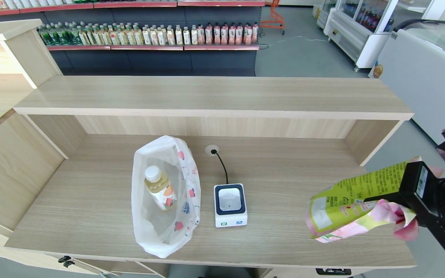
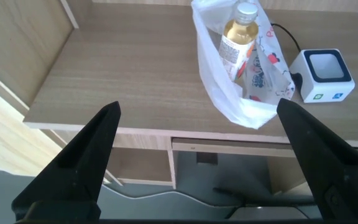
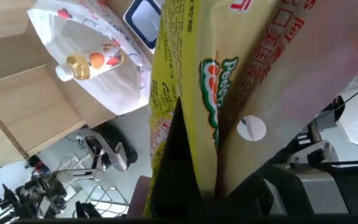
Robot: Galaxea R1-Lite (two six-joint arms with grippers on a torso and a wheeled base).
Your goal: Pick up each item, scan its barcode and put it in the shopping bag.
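My right gripper (image 1: 394, 204) is shut on a green and pink snack bag (image 1: 355, 199), held above the counter's right front corner, to the right of the scanner. In the right wrist view the snack bag (image 3: 229, 93) stands close before the camera. The white barcode scanner (image 1: 230, 204) sits mid-counter with its cable running to a hole behind it. A white plastic shopping bag (image 1: 166, 197) lies open left of the scanner with a tea bottle (image 1: 159, 188) inside. My left gripper (image 2: 197, 162) hangs open above the counter's front edge, nothing between its fingers; beyond it lie the shopping bag (image 2: 241, 62) and scanner (image 2: 324, 74).
The wooden counter (image 1: 91, 193) has a raised back shelf (image 1: 207, 94) and side walls. Bare counter lies left of the shopping bag. Store shelves of bottles (image 1: 149, 34) stand behind, and freezers (image 1: 419, 58) at the right.
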